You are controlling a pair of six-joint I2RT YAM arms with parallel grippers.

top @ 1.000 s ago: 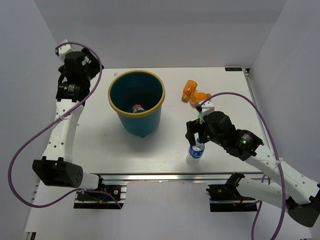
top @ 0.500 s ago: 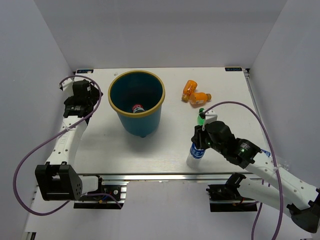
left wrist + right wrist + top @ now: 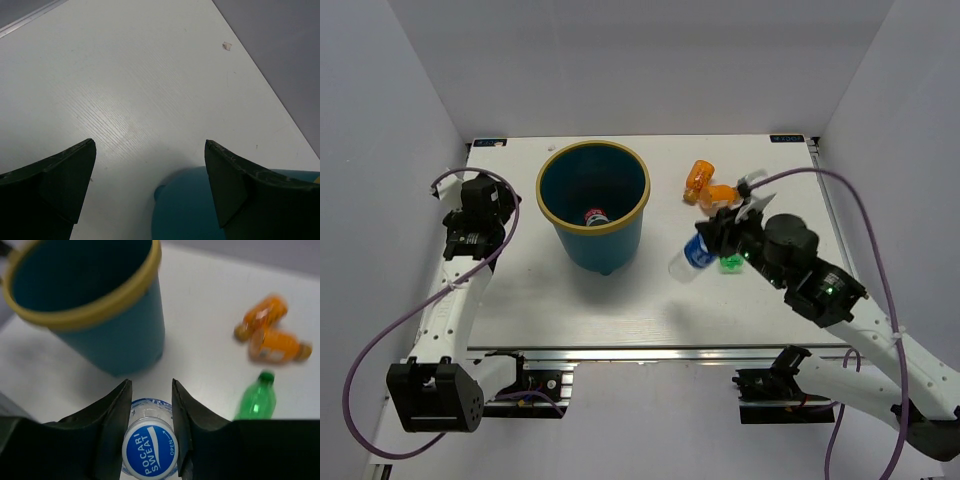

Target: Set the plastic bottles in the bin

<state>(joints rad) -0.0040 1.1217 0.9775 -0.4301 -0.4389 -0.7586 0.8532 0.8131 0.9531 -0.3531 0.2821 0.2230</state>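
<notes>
Right gripper [image 3: 715, 238] jaws pinched clear bottle [image 3: 687, 259] near cap, aloft. Needed: carry fully above bin [image 3: 594, 229] rim before letting go. Left gripper [image 3: 150, 145] jaws spread, near left edge.

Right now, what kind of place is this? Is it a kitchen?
Probably not; it looks like a robot test booth. A left arm and a right arm stand at a white table, plain walls close it in, and the right hand holds a clear bottle near a bin.
</notes>
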